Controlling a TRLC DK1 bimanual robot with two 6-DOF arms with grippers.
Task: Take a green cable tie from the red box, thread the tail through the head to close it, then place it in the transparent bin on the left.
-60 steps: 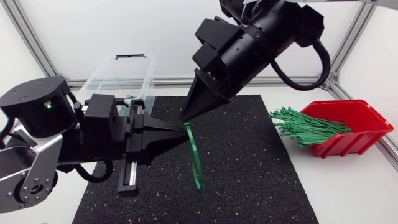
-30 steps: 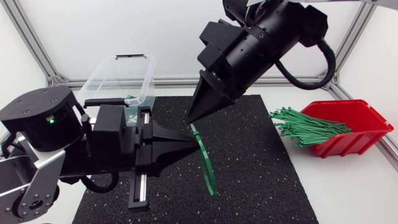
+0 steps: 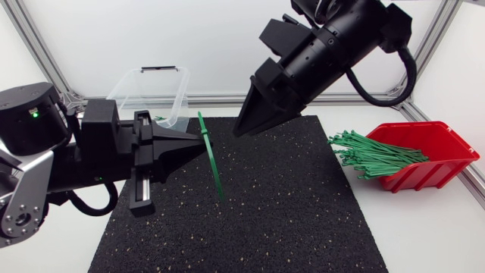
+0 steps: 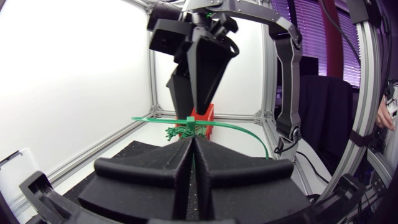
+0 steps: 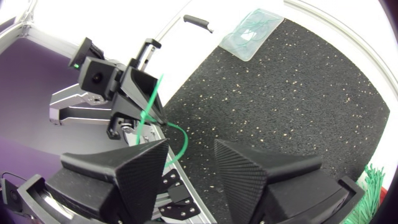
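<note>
A green cable tie (image 3: 213, 163) is gripped near its head by the clenched left gripper (image 3: 204, 144). One end is seen rising above the fingertips, and the rest hangs below them toward the black mat (image 3: 303, 220). The tail appears to be passed through the head, though how far cannot be told.

The right gripper (image 3: 239, 132) is held released and empty, just ahead of the left fingertips and apart from the tie.

A slip is judged possible, since the tie is pinched on a thin edge and could twist or drop on the way to the clear bin (image 3: 140, 95), which is set back beside the left gripper. A shallow thread could also be pulled loose, or the hanging strap snagged on the bin's rim.

Beneath both grippers open mat is left on the white table (image 3: 432, 235). The red box (image 3: 447, 163), spilling spare ties (image 3: 375, 155), is kept well apart beyond the right gripper.
</note>
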